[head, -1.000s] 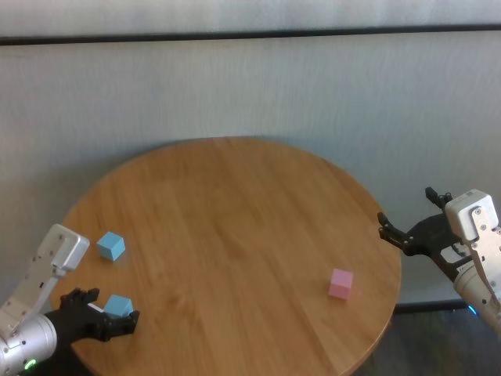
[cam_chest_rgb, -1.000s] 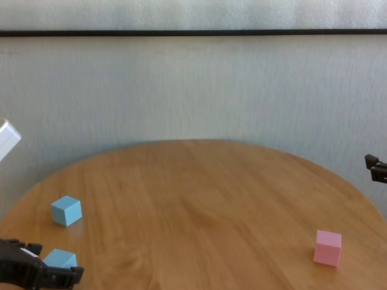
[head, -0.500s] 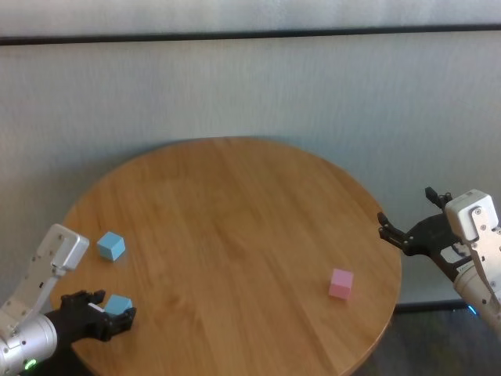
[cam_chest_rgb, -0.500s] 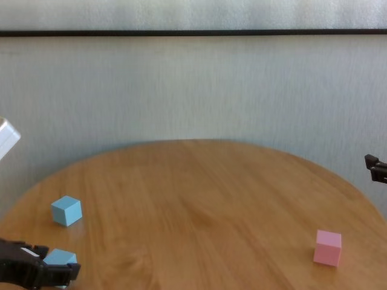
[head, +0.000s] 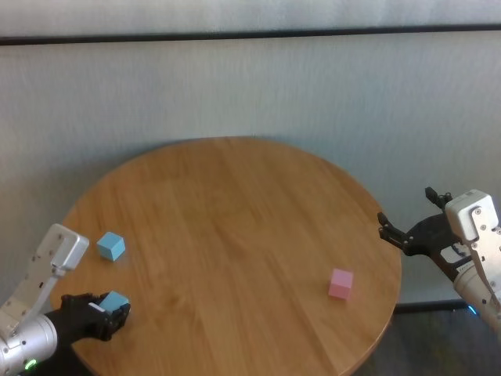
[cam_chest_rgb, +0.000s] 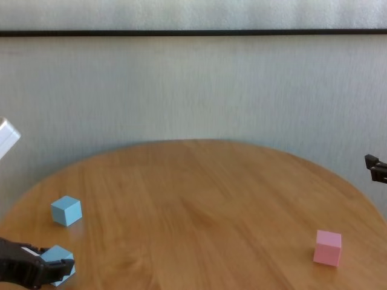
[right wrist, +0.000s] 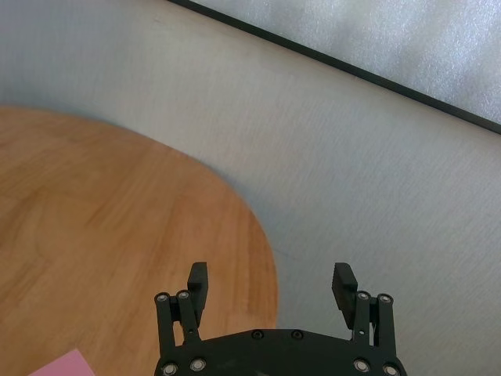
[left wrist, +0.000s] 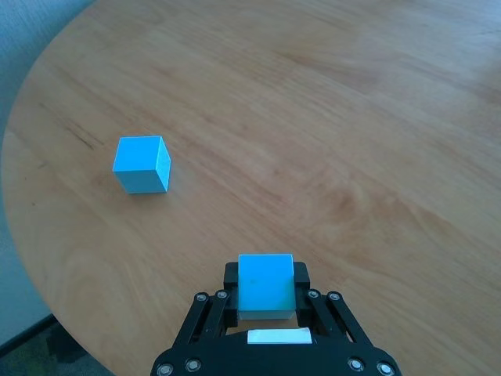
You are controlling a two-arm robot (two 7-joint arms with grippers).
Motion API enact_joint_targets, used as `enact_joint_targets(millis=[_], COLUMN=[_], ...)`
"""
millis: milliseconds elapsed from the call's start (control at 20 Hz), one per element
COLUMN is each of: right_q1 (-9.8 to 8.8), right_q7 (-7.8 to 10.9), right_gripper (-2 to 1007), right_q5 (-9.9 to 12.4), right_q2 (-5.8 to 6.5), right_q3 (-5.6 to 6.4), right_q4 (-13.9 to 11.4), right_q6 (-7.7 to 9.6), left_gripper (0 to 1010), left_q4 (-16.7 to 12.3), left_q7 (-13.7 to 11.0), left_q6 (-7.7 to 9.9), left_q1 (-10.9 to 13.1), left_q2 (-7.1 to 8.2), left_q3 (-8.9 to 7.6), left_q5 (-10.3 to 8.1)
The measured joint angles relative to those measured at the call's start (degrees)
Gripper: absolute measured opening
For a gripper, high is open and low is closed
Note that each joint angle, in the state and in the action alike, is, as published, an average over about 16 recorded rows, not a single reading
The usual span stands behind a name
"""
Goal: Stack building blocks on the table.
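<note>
A light blue block (left wrist: 266,283) sits between the fingers of my left gripper (head: 109,312), which is shut on it at the near left edge of the table (head: 235,211). In the chest view this block (cam_chest_rgb: 56,258) looks slightly tilted in the black fingers (cam_chest_rgb: 24,270). A second light blue block (head: 110,245) rests on the wood just beyond it, apart from the gripper. The pink block (head: 340,283) lies alone on the near right side. My right gripper (head: 395,233) hangs open off the table's right edge, holding nothing.
A pale grey wall (head: 250,86) with a dark horizontal strip stands behind the round table. The table rim (right wrist: 266,251) curves close under the right gripper. Bare wood lies between the blue blocks and the pink one.
The left gripper's fingers have drawn together onto the nearer blue block. The block has shifted slightly toward the table edge and tilted. The right arm has not moved.
</note>
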Motion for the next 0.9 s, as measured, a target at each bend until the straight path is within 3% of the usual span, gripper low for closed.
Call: enact_joint_targets(millis=[200,450,900], right_q1=[0.0,0.0,0.0], right_q7=[0.0,0.0,0.0], right_gripper=[1001,1001,1001], right_q5=[0.0,0.0,0.0], right_q2=[0.0,0.0,0.0], right_q3=[0.0,0.0,0.0], right_q4=[0.0,0.0,0.0], right_q6=[0.0,0.0,0.0], left_gripper=[411,395,395], left_q4=[-0.21,-0.09,2.12], left_q7=[-0.94,-3.48,-10.82], left_q6=[-1.38,-4.38,-10.59], left_q1=[-0.23,-1.62,-7.5], left_q2=[0.17,0.26,-0.76], left_q3=[0.39,1.62,6.23], left_q5=[0.82,2.57,6.11])
